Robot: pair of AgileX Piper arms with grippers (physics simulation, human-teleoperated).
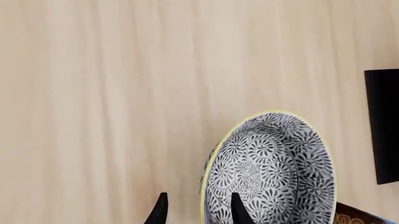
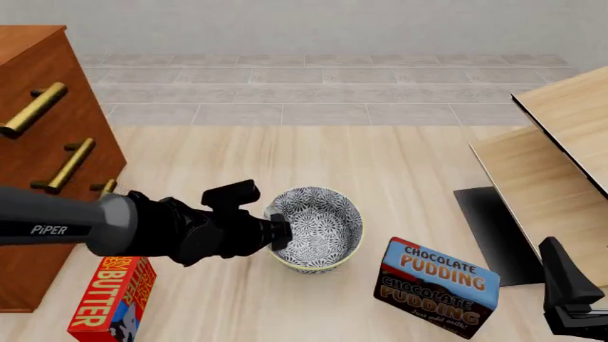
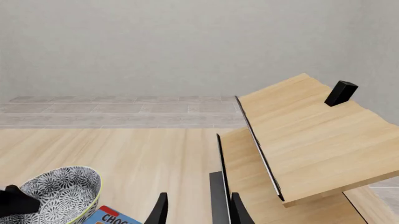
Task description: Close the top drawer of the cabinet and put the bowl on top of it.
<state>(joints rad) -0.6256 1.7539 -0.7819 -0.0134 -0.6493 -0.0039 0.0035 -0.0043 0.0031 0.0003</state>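
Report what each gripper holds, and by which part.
The left gripper straddles the bowl's near-left rim; whether it grips cannot be told. The right gripper holds nothing.

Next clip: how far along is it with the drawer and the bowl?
Apparently done: the top drawer looks flush with the cabinet front. In hand: the left gripper has its open jaws astride the rim of the bowl, which sits on the table. Left: grip, lift, and set it on the cabinet top. The right gripper waits open.

The cabinet is cut off at the frame's left; its top drawer is in view.
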